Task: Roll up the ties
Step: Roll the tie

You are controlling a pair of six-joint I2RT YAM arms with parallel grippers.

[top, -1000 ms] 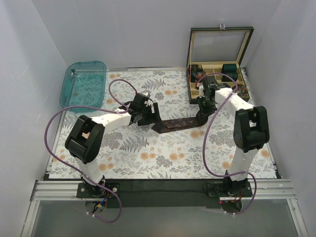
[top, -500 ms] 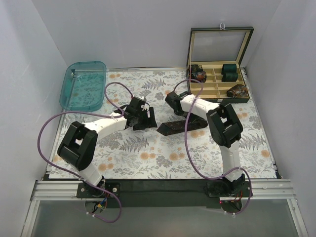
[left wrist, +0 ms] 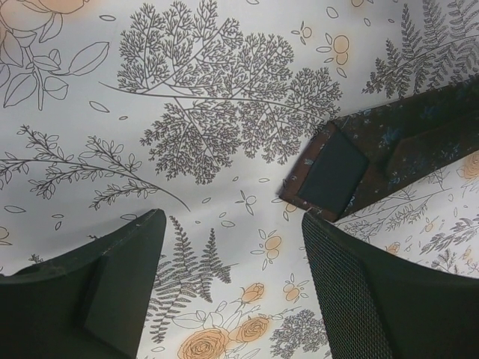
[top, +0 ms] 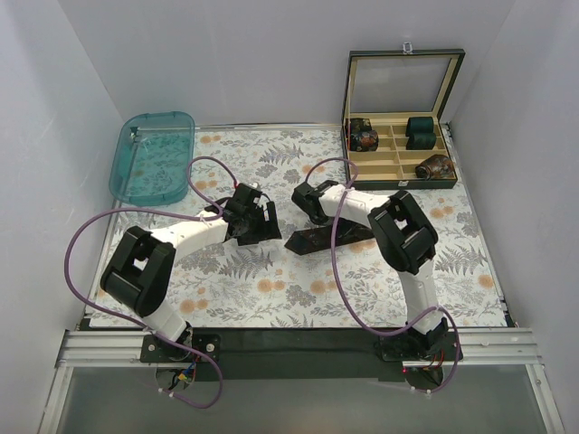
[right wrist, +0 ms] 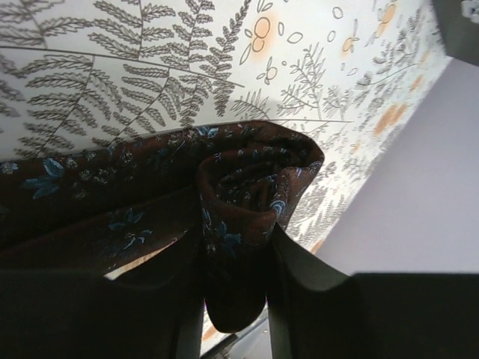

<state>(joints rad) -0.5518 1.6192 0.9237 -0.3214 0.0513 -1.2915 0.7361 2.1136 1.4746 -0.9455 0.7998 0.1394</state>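
Note:
The dark brown tie (top: 327, 238) lies as a short strip on the floral cloth at mid-table. My right gripper (top: 312, 206) sits over its far left part, opening around a rolled coil of the tie (right wrist: 251, 179), which is still between the fingers (right wrist: 307, 277). My left gripper (top: 261, 222) is open and empty just left of the tie's near end. In the left wrist view the tie's flat end (left wrist: 337, 168) lies on the cloth ahead of the right finger (left wrist: 374, 292), apart from both fingers.
An open wooden box (top: 398, 183) with a raised lid stands at the back right and holds rolled bundles (top: 419, 129). A teal plastic tray (top: 152, 154) sits at the back left. Purple cables loop from both arms.
My right gripper has travelled left from beside the box along the tie, and the strip is now shorter. My left gripper has shifted slightly left and stays open.

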